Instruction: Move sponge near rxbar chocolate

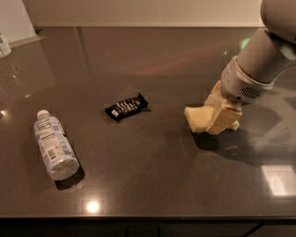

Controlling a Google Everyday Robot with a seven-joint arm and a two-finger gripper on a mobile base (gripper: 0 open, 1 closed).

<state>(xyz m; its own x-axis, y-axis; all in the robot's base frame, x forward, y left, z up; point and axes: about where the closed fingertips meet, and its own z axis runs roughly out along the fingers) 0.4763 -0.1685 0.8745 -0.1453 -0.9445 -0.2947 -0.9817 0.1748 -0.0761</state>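
Single view only. Camera sits high, off the near edge of the dark grey glossy tabletop (152, 185), and faces down and across it toward the pale back wall (138, 11). Medium range: near edge runs along the bottom, far edge near the top, both ends cropped. White robot arm (263, 55) is cut by the upper right corner. Cream two-finger pincer (215, 115) is right of centre, close to the surface, clamped on a pale yellow foam sponge (196, 119). Black-wrapped rectangular snack bar (126, 107) lies left of centre.
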